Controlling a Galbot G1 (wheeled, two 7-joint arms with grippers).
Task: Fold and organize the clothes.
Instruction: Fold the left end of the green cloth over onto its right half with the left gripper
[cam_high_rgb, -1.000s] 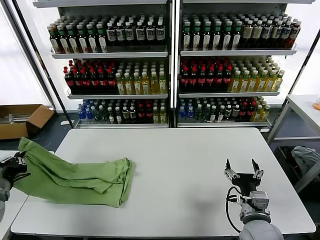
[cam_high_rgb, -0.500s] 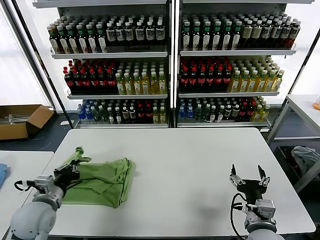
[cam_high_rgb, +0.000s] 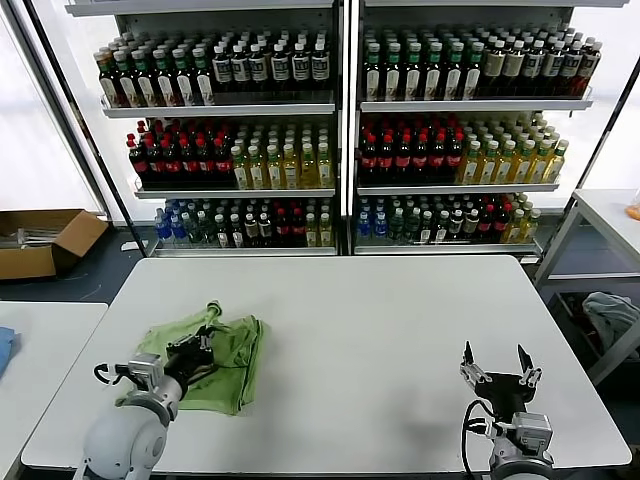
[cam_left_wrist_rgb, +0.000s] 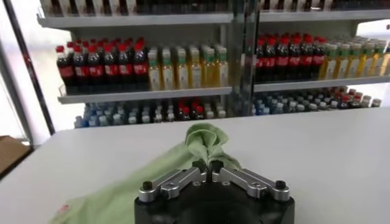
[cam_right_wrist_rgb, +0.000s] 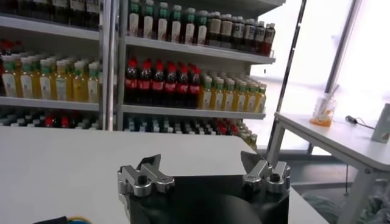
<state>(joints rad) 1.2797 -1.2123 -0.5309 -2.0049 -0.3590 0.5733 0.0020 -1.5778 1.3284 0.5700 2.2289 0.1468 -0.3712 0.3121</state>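
- The left pincer (cam_high_rgb: 193, 350) is clamped shut on a bunched fold of the light green shirt (cam_high_rgb: 228, 360), which lies crumpled near the surface's left edge, toward the front
- The right pincer (cam_high_rgb: 498, 366) waits spread wide and empty by the front right corner
- To fold well, I judge the pinched cloth should be carried across flat and released only once its edges line up
- The white surface (cam_high_rgb: 380, 330) is otherwise bare; shelves of bottles (cam_high_rgb: 340, 140) stand behind, a cardboard box (cam_high_rgb: 40, 240) on the floor

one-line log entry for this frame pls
left end effector: shut on green shirt, carrying fold over | right end effector: open, idle at table near edge
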